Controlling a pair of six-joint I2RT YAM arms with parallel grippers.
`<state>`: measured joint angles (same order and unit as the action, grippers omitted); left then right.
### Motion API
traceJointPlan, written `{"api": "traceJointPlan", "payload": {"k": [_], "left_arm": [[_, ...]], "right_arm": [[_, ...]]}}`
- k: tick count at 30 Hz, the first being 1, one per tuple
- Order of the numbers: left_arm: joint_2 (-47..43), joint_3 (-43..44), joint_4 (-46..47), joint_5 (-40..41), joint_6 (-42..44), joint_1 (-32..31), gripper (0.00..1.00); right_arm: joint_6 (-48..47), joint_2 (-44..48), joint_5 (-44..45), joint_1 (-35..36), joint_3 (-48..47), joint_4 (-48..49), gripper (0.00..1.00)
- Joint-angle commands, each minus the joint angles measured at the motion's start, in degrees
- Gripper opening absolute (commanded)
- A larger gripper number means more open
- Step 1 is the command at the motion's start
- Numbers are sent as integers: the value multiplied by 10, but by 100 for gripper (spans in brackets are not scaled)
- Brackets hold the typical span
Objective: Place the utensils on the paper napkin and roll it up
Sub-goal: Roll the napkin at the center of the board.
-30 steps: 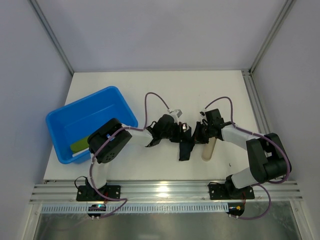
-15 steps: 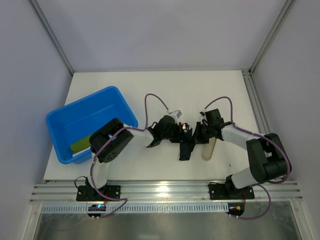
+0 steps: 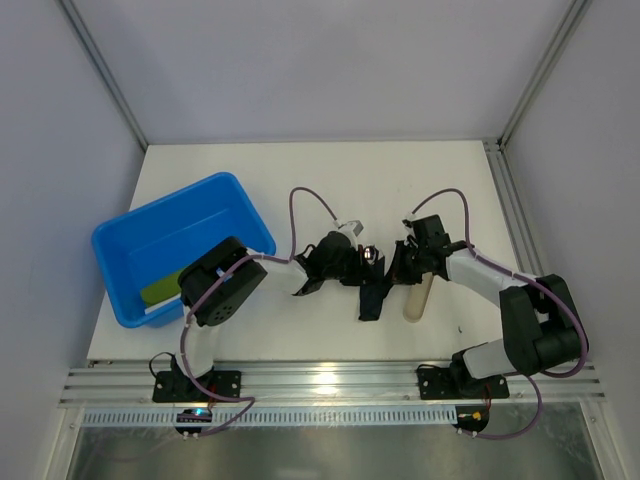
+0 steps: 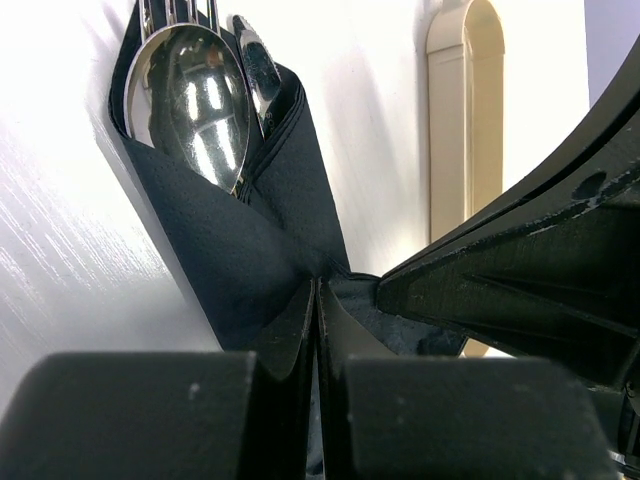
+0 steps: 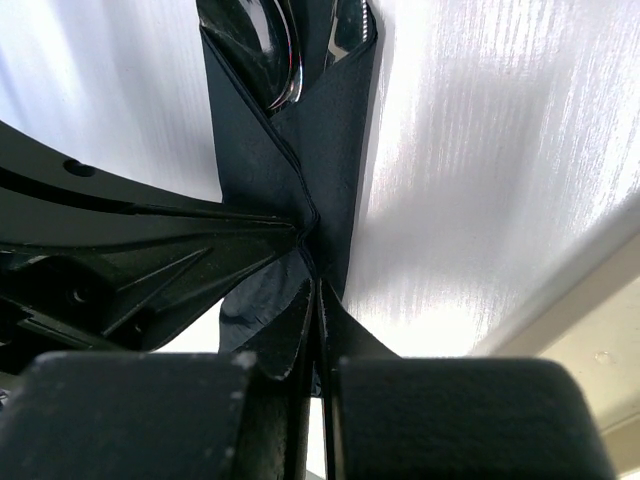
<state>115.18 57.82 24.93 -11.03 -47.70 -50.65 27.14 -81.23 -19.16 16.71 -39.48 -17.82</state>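
Pale grey walls [image 3: 300, 60] enclose a glossy white table [image 3: 300, 170].

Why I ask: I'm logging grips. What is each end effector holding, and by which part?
Both the left end effector and right end effector are shut on the paper napkin, pinching its folds mid-bundle, below the utensils poking out.

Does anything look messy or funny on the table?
A little. The black napkin is wrapped unevenly: flared open around the spoon at one end, squeezed tight in the middle where the left gripper and right gripper pinch it. Nothing looks spilled or broken.
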Motion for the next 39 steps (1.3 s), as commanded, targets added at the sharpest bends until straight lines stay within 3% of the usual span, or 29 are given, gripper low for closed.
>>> {"api": "traceJointPlan", "payload": {"k": [1,16,19,22,39], "left_arm": [[-5,-14,-69,49,31,4,0],[-10,-2,-79,44,38,1,0],[-10,-2,-81,43,40,2,0],[-11,-2,-81,46,42,0,0],[-15,3,-91,47,46,-3,0]], "right_arm": [[-10,12,16,0,-14,-4,4],[-7,16,2,3,-10,0,4],[-1,20,-22,3,-7,4,21],[7,18,-60,3,-2,10,28],[-5,49,-22,3,45,3,33]]}}
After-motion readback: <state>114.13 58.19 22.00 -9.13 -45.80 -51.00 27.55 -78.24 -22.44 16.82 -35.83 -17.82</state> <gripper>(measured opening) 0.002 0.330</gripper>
